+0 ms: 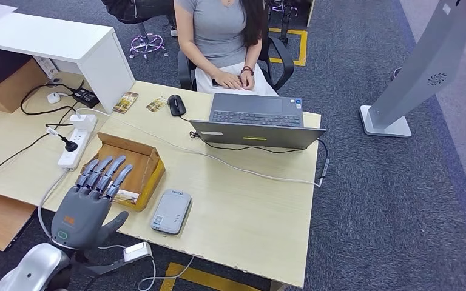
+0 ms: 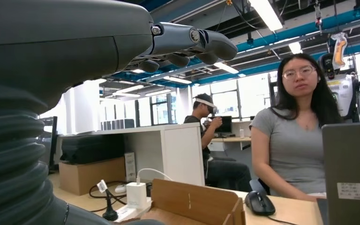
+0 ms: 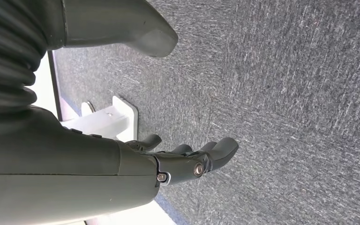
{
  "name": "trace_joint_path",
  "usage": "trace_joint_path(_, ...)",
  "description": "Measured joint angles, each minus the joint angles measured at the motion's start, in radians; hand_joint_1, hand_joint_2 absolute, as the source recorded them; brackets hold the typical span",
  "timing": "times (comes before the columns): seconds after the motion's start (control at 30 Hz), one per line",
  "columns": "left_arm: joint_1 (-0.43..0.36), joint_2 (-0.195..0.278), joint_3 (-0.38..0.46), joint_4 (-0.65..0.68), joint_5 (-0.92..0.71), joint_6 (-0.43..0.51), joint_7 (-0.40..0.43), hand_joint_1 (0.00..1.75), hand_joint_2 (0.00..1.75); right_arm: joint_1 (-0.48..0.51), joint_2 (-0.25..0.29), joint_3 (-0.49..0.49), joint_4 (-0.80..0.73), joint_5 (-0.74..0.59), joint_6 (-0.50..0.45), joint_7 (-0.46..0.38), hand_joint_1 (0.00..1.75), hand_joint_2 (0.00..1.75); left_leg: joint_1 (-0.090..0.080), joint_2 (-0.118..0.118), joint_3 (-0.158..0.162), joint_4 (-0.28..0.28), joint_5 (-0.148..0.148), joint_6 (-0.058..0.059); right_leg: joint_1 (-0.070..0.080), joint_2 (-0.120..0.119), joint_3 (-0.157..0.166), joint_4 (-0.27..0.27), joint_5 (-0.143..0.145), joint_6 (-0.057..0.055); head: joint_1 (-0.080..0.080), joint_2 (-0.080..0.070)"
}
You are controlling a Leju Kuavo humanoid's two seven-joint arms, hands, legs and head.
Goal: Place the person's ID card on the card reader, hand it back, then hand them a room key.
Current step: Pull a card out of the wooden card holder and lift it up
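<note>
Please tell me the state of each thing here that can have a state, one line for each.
Left robot hand: open, fingers spread over the box, holding nothing.
Right robot hand: empty, hanging over the carpet.
Cardboard box: open, flaps up.
Laptop: lid open.
Card reader: flat on the table, no card on it.
Power strip: two plugs in.

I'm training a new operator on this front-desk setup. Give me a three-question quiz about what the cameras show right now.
1. True or false: the left robot hand holds a card.
2. Which object lies on the desk just right of the cardboard box? A) mouse B) grey card reader C) power strip
3. Fill in: the person's hands rest on their ____, behind the laptop.

Key: 1. False; it hovers with fingers spread over the box, holding nothing. 2. B, the card reader. 3. Lap.
</note>
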Motion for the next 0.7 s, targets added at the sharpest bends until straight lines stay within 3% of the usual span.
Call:
trace_joint_path(0.37,0.05,-0.006,0.037,0.0,0.001,-0.001,0.0,0.0,1.75,0.0,0.004,-0.001,0.0,0.001,-0.004,-0.003,0.0,1.75,0.0,0.0,0.0,0.0,0.0,0.0,0.0,0.0,0.001,0.0,0.0,0.0,0.0,0.0)
trace_joint_path(0.7,0.081,-0.031,0.149,0.073,-0.002,0.03,0.0,0.0,1.75,0.0,0.004,-0.001,0.0,0.013,-0.004,-0.007,0.0,1.75,0.0,0.0,0.0,0.0,0.0,0.0,0.0,0.0,0.0,0.0,0.0,0.0,0.0,0.0)
